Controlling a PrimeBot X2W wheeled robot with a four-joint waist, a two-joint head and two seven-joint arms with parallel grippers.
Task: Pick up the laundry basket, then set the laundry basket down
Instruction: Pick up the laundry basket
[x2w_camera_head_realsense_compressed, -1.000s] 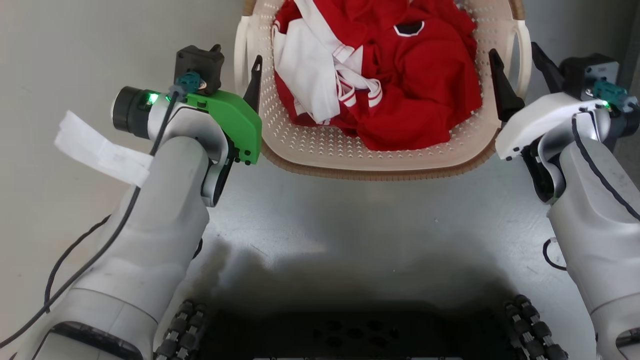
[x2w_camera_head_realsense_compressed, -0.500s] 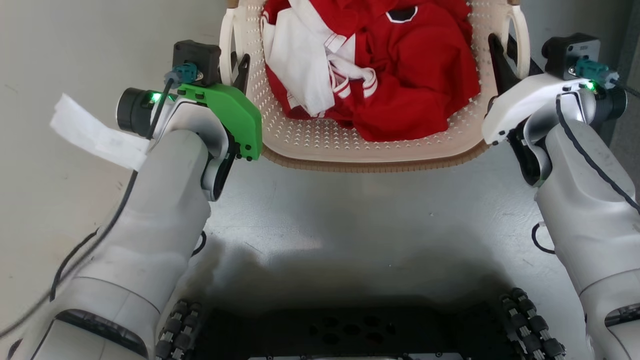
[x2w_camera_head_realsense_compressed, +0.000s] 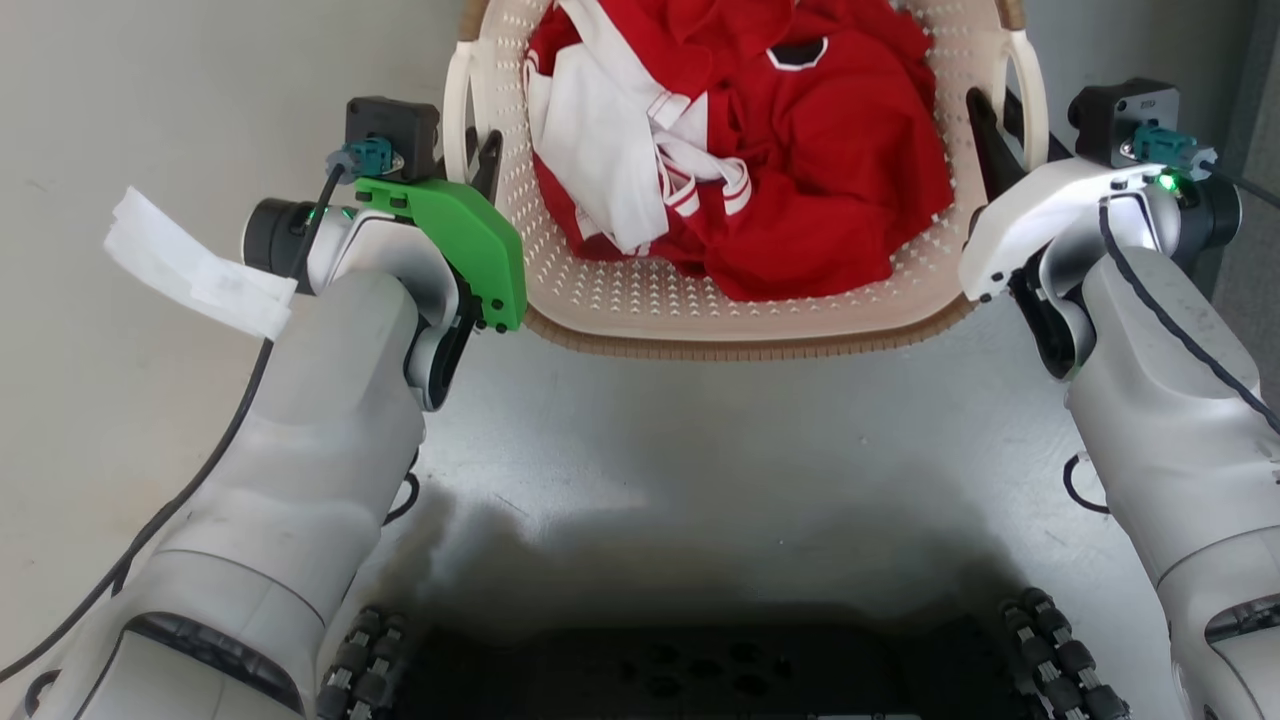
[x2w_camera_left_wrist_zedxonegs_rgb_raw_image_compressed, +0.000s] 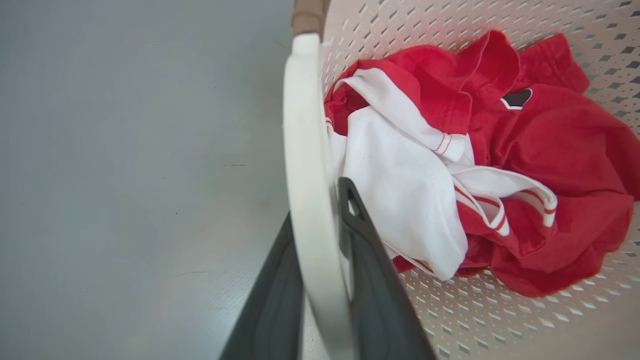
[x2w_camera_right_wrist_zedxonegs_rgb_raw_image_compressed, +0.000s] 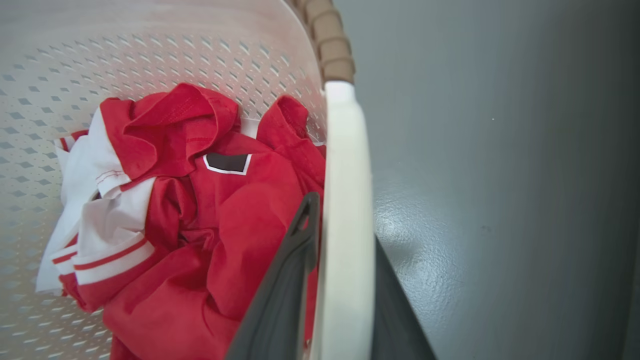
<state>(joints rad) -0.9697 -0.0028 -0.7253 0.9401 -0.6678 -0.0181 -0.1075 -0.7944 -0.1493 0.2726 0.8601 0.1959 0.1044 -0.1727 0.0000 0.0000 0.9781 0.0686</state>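
The laundry basket (x2w_camera_head_realsense_compressed: 730, 315), cream perforated plastic with a brown rim band, sits at the top middle of the head view and holds red and white clothes (x2w_camera_head_realsense_compressed: 760, 150). My left gripper (x2w_camera_head_realsense_compressed: 478, 160) straddles the basket's left loop handle (x2w_camera_head_realsense_compressed: 457, 95). In the left wrist view the white handle (x2w_camera_left_wrist_zedxonegs_rgb_raw_image_compressed: 310, 165) runs between the two dark fingers (x2w_camera_left_wrist_zedxonegs_rgb_raw_image_compressed: 370, 270) of my left gripper (x2w_camera_left_wrist_zedxonegs_rgb_raw_image_compressed: 317, 202), which press on it. My right gripper (x2w_camera_head_realsense_compressed: 1000, 125) grips the right handle (x2w_camera_head_realsense_compressed: 1036, 90) the same way. In the right wrist view, that handle (x2w_camera_right_wrist_zedxonegs_rgb_raw_image_compressed: 347, 165) is clamped by my right gripper (x2w_camera_right_wrist_zedxonegs_rgb_raw_image_compressed: 347, 225).
Grey floor (x2w_camera_head_realsense_compressed: 720, 450) stretches between the basket and my dark wheeled base (x2w_camera_head_realsense_compressed: 700, 670). A white paper tag (x2w_camera_head_realsense_compressed: 190, 265) hangs off my left forearm, and a black cable trails beside it. A darker strip (x2w_camera_head_realsense_compressed: 1262, 230) runs along the right edge.
Both grippers, which already straddled the basket's handles with open fingers, closed on them. The head camera shifted a little.
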